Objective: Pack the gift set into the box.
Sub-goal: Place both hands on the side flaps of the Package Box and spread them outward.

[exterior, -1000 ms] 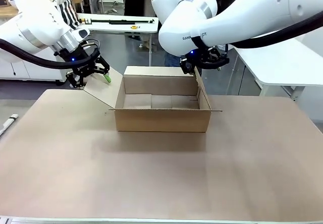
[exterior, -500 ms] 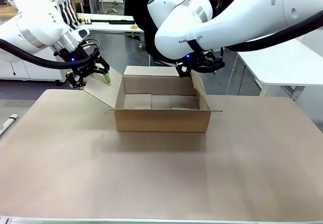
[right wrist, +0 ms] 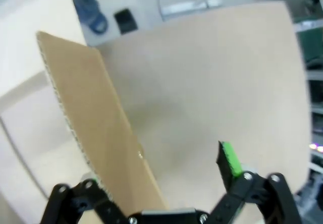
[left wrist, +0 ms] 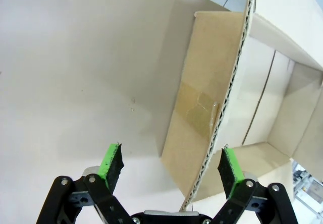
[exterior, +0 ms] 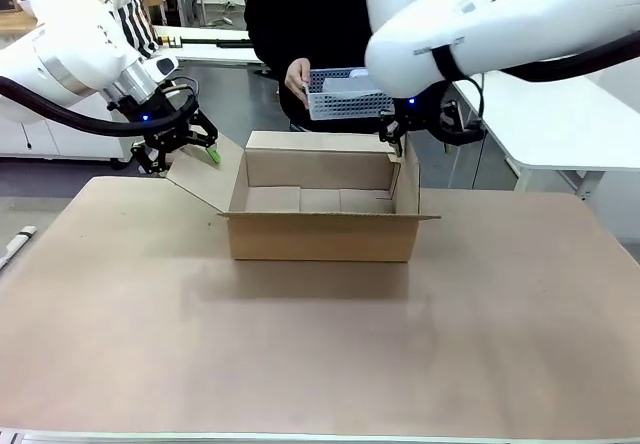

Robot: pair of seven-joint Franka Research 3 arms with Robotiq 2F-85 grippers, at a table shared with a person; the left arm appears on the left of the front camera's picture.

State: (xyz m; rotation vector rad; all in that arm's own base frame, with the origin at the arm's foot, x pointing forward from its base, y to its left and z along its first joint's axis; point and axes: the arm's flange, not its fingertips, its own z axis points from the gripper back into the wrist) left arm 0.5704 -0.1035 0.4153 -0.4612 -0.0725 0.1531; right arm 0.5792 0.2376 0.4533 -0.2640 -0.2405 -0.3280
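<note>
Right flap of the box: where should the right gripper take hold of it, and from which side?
By its free top edge, from above, with one finger on each face. The right flap stands nearly upright and is a thin sheet, and the open right gripper straddles that edge.

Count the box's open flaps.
3: left flap splayed outward, straddled by the open left end effector; far flap upright; right flap upright, straddled by the open right end effector. The near one may be folded down, hidden.

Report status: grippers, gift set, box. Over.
Left gripper open, astride left flap; right gripper open, astride right flap. Brown corrugated cardboard box open, empty. Grey-silver dotted gift set in person's hand, outside box.
</note>
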